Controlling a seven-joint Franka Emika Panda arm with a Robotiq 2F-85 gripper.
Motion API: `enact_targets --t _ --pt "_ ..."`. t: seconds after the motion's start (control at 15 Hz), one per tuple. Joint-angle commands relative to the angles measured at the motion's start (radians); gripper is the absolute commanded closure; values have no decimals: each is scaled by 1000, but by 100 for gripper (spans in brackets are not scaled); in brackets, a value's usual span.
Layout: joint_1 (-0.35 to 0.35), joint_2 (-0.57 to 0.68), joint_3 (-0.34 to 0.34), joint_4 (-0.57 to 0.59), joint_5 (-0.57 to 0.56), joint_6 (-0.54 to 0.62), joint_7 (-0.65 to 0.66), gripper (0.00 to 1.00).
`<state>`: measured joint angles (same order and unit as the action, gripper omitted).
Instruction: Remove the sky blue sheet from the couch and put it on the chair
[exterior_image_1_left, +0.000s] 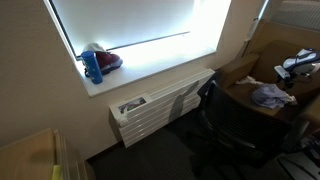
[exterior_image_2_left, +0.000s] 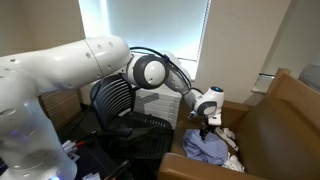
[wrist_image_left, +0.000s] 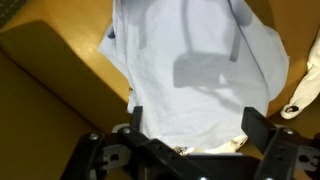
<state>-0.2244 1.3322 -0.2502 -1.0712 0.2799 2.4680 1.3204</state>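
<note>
The sky blue sheet (wrist_image_left: 200, 70) lies crumpled on the brown couch (wrist_image_left: 60, 70). It also shows in both exterior views (exterior_image_2_left: 208, 148) (exterior_image_1_left: 270, 96), on the couch seat (exterior_image_2_left: 270, 130). My gripper (wrist_image_left: 197, 128) (exterior_image_2_left: 205, 120) (exterior_image_1_left: 297, 68) hangs just above the sheet with its fingers spread to either side, open and holding nothing. In the exterior views it is above the sheet. The black mesh office chair (exterior_image_2_left: 125, 110) stands beside the couch, also seen from behind in an exterior view (exterior_image_1_left: 215, 115).
A white radiator (exterior_image_1_left: 160, 105) sits under a bright window. A blue bottle (exterior_image_1_left: 93, 66) stands on the sill. A white and black item (wrist_image_left: 300, 95) lies by the sheet on the couch. A wooden drawer cabinet stands at the lower left.
</note>
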Motion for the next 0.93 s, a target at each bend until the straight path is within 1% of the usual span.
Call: enact_targets --t 0.0,0.2,0.27,0.33,0.47,0.6,0.73,0.87 --pt "2 0 -3 -1 0 1 4 0" --pt "-6 3 0 -7 2 6 -11 0" --pt "-48 6 60 15 16 -25 -107 0" --pt "-89 26 118 49 6 -26 -174 0" --pt "-121 58 173 94 16 -68 -272 0" --pt "-120 110 168 169 -12 -163 -277 0" --pt "-79 157 102 230 -49 -220 -188 0" --pt "-72 202 78 295 -75 -289 -148 0"
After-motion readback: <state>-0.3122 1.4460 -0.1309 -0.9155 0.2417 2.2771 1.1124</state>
